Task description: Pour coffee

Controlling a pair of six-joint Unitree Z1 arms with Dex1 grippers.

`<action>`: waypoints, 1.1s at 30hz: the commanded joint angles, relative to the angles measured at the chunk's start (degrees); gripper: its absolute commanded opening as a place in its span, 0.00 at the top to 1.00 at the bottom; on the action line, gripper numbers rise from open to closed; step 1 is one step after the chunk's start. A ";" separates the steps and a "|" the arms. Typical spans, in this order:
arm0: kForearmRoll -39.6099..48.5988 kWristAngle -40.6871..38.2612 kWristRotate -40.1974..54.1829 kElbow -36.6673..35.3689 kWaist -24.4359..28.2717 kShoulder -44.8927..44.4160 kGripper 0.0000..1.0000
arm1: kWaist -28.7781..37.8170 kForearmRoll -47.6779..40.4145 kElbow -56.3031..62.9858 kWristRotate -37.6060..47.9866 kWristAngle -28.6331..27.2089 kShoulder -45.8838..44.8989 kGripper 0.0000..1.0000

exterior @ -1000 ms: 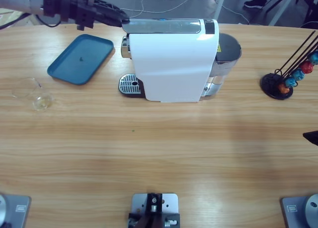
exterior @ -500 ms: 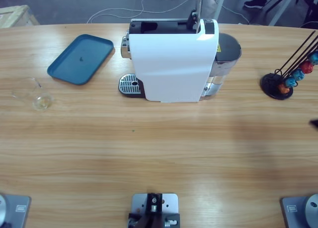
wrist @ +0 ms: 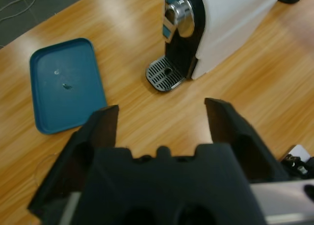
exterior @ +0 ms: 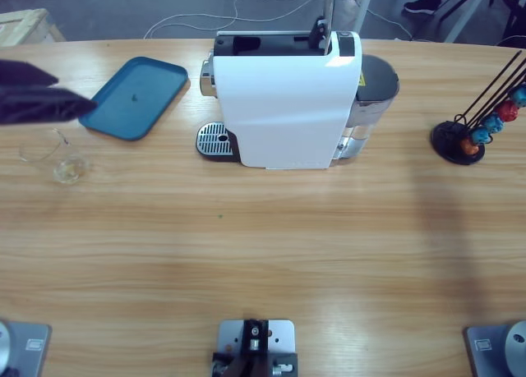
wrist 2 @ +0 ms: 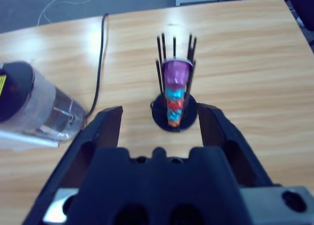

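No coffee shows in any view. The white coffee machine (exterior: 288, 106) stands at the table's middle back, its top lever raised and its capsule slot open. In front of its spout lies the bare drip grate (exterior: 215, 139). A small clear glass (exterior: 56, 157) stands near the table's left edge, nothing dark in it. My left gripper (exterior: 78, 106) shows as a dark blur just above that glass. Its wrist view shows it open (wrist: 162, 107), facing the drip grate (wrist: 164, 74) and the machine (wrist: 235, 19). My right gripper (wrist 2: 159, 110) is open and faces the capsule stand (wrist 2: 174, 97).
A blue tray (exterior: 115, 118) lies at the back left, seen also in the left wrist view (wrist: 59, 107). The black capsule stand (exterior: 464, 139) with coloured capsules stands at the right edge. The machine's water tank (exterior: 374, 89) sits on its right side (wrist 2: 34, 102). A cable trails behind it.
A second ago an arm's gripper was at the machine's closed top; then the lever stood up and the arm was gone. Now the left gripper comes in over the glass.
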 commanded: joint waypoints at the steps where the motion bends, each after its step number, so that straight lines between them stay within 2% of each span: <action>1: -0.07 0.85 -1.36 2.22 -1.12 -1.07 0.01 | -1.60 -6.35 0.55 -1.11 1.78 10.79 0.45; 5: -0.07 0.83 -1.57 2.90 -1.14 -1.58 0.01 | -2.71 -7.32 1.04 -1.13 1.55 11.86 0.46; 7: -0.09 0.48 -1.71 3.01 -1.14 -1.54 0.01 | -2.92 -8.22 1.24 -1.55 1.73 12.19 0.58; 9: -0.37 0.20 -1.82 2.87 -1.14 -1.53 0.01 | -3.01 -9.15 1.41 -1.64 1.78 12.83 0.63; 33: -0.61 -0.05 -3.56 3.94 -1.91 -3.32 0.01 | -2.99 -5.54 1.36 -1.49 -3.04 9.86 0.62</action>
